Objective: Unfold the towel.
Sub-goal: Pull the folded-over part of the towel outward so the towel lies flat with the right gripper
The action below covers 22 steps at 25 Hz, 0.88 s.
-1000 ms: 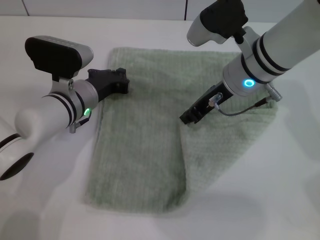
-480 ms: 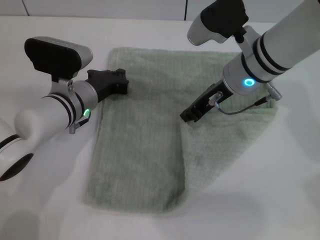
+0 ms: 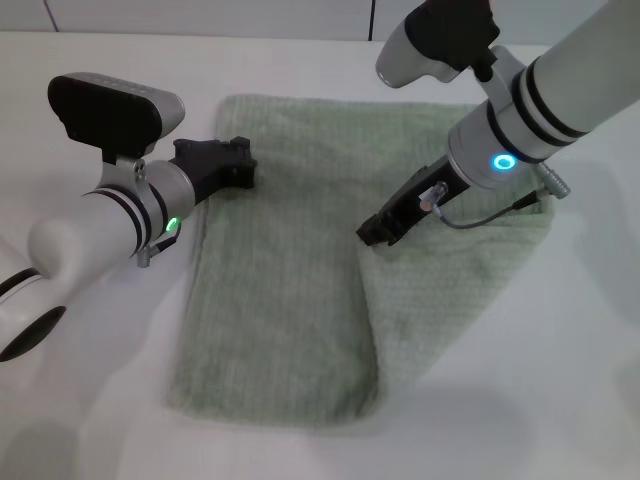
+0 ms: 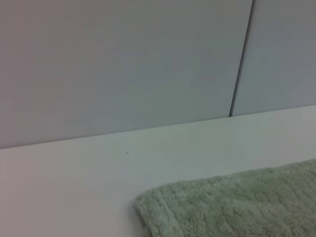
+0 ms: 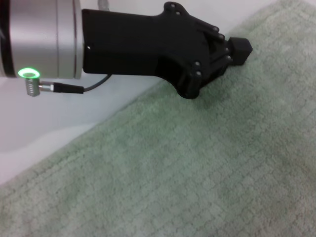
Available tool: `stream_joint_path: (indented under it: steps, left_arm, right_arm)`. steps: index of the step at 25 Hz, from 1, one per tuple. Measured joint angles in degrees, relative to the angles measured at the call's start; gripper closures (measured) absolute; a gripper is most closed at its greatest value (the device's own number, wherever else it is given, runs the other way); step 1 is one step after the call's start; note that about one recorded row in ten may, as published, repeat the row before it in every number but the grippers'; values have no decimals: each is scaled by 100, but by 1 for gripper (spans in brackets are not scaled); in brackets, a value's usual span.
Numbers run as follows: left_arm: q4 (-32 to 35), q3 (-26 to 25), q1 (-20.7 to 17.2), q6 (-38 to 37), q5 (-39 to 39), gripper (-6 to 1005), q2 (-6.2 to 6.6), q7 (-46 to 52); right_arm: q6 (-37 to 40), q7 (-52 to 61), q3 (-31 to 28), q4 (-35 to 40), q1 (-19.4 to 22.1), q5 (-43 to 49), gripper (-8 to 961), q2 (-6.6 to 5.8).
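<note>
Nearest the robot, at about 6 o'clock on the white table (image 3: 90, 420), lies the towel's (image 3: 290, 300) near edge, with a folded flap ending in a crease running down its middle; the right half shows the corner folded over on top. Farther out, at 3 o'clock, the right tool (image 3: 378, 233) sits low at the top of that crease; it pinches the flap's corner. At 9 o'clock the left tool (image 3: 238, 162) rests at the towel's far-left edge, seemingly pressed together. Judged from this, the unfolding is partly done; next the flap's edge needs drawing sideways.
</note>
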State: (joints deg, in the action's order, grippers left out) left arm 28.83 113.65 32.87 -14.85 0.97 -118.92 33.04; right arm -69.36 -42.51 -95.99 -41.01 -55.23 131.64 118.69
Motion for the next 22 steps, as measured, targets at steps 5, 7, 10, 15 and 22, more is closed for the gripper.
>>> stream_joint_path:
  steps: [5,7,10,15,22]
  left_arm:
    - [11,0,1,0,0,1001,0,0]
    - [24,0,0,9,0,1001,2,0]
    - [42,0,-1,30,-3,1001,4,0]
    - [231,0,-99,137,-44,1001,18,0]
    - [263,0,-128,147,-44,1001,27,0]
  right_arm:
    - [-227,95,2,-296,99,77,903,-9]
    - [-283,127,2,-342,106,128,903,-11]
    - [-357,143,-1,-386,115,152,902,-11]
    - [-584,244,-4,-720,238,178,902,-13]
    - [-1030,402,-31,-1240,432,252,902,-12]
